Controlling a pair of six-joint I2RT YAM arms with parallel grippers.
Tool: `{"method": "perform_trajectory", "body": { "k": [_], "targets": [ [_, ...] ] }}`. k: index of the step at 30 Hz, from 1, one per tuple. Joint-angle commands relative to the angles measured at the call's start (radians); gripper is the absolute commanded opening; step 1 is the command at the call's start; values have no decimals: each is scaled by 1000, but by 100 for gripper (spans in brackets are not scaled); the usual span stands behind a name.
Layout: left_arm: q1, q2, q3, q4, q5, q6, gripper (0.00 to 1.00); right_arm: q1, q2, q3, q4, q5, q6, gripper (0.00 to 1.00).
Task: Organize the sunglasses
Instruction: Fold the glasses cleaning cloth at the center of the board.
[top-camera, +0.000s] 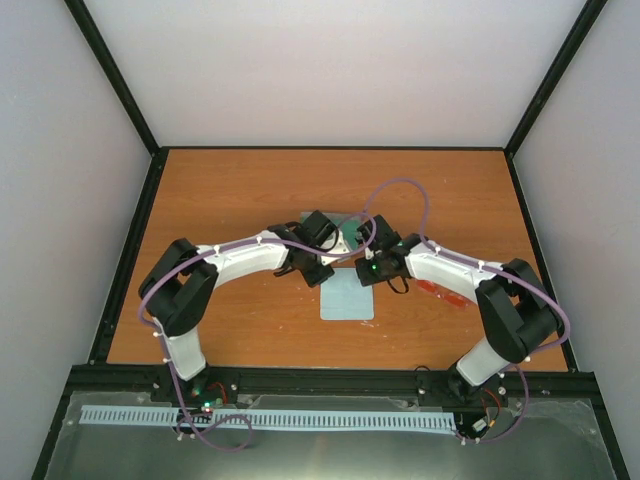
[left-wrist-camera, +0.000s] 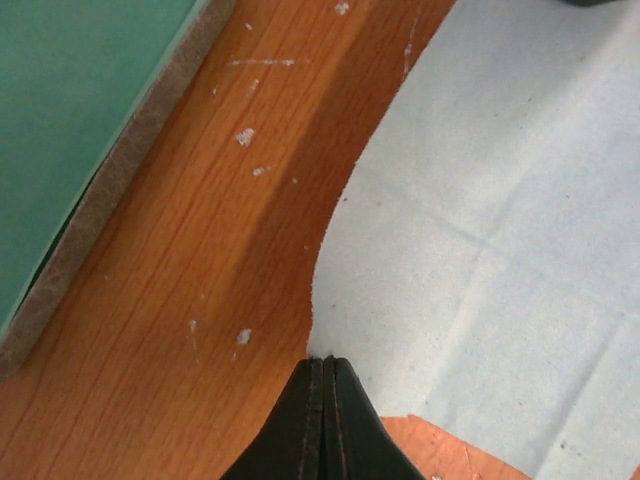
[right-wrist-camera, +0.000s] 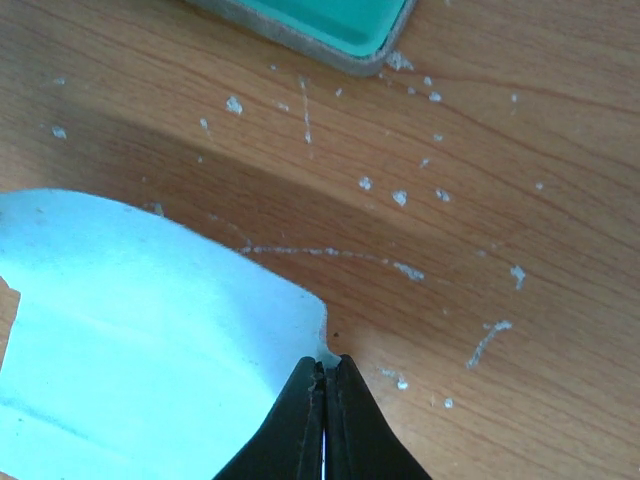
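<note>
Closed tight, the left claw (left-wrist-camera: 322, 364) and right claw (right-wrist-camera: 322, 366) each pinch the pale blue square cloth (top-camera: 347, 297) by its edge and should lift evenly together, while the thin red-orange-lensed sunglasses (top-camera: 441, 294) lie on the wooden surface (top-camera: 250, 190) at the cloth's three o'clock.

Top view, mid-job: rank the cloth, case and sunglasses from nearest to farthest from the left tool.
1. The cloth, its edge pinched in the left tool.
2. The case, just beyond, at centre.
3. The sunglasses, well off to the right.

Wooden table (top-camera: 250, 185) bears cloth (top-camera: 347, 298), case (left-wrist-camera: 70, 130) and sunglasses (top-camera: 441, 293)
</note>
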Motion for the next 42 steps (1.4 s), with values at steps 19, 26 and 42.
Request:
{"method": "perform_trajectory", "body": {
  "k": [19, 26, 42],
  "targets": [
    [-60, -106, -98, -1, 75, -3, 0, 5, -148, -176, 50, -69, 75, 3],
    [-94, -121, -122, -2, 77, -2, 0, 17, -178, -230, 66, -104, 88, 3],
    [-113, -152, -162, 1, 81, 0, 2, 47, -183, -287, 91, -203, 89, 3]
  ]
}}
